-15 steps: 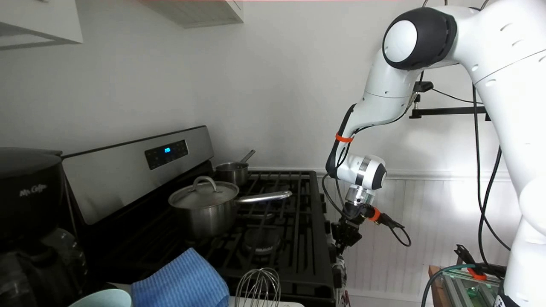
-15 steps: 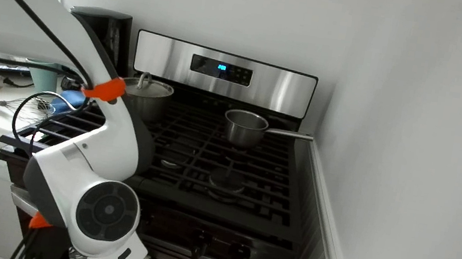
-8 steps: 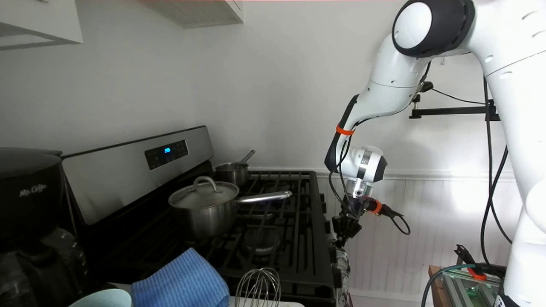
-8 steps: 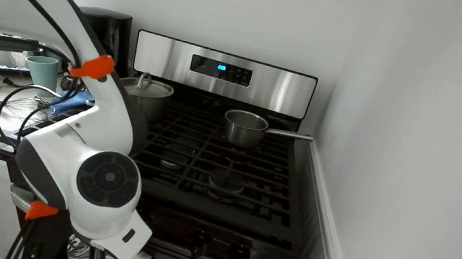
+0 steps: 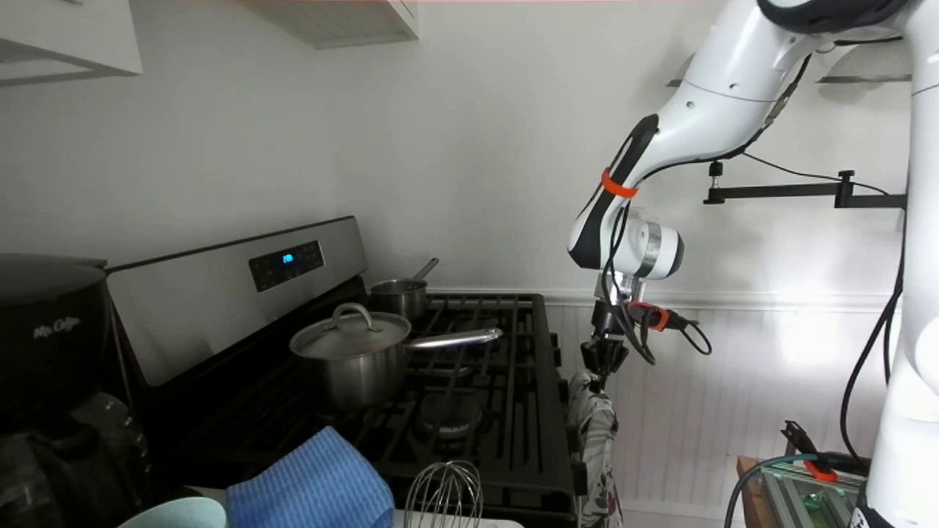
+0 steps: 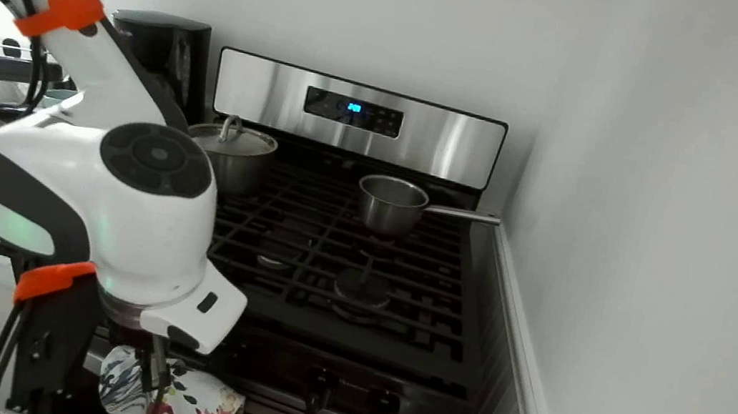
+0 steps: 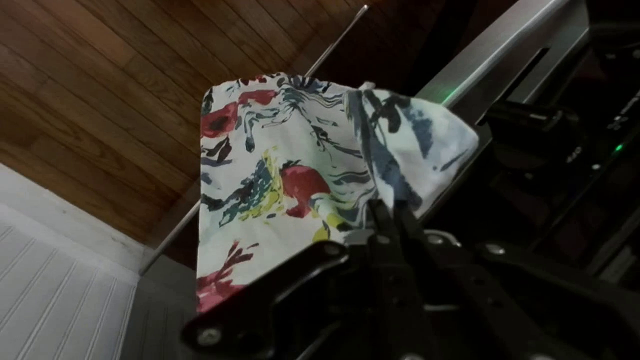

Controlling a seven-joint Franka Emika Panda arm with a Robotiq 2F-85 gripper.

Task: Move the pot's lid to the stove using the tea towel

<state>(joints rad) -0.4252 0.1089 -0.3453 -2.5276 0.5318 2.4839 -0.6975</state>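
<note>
The lid (image 5: 352, 339) sits on the large pot (image 5: 359, 378) on the stove (image 5: 506, 469). The lid also shows in an exterior view (image 6: 244, 141), partly behind the arm. A white floral tea towel (image 5: 596, 433) is at the oven's front; it also shows in an exterior view (image 6: 197, 399) and in the wrist view (image 7: 260, 195). My gripper (image 5: 598, 385) is at the towel's top, beside the stove's front edge. In the wrist view my gripper (image 7: 388, 205) has its fingers close together with a towel fold between them. I cannot tell whether the towel still touches the oven handle.
A small saucepan (image 6: 389, 210) stands at the back of the stove. The pot's handle (image 5: 455, 339) points toward the front. A blue cloth (image 5: 312, 484), a whisk (image 5: 444, 495) and a coffee maker (image 5: 51, 352) are beside the stove. A wall (image 6: 660, 241) bounds the stove's far side.
The arm and gripper have risen and drawn back. The tea towel's top has come up with the gripper, and more of the towel shows. The pot and lid have not moved.
</note>
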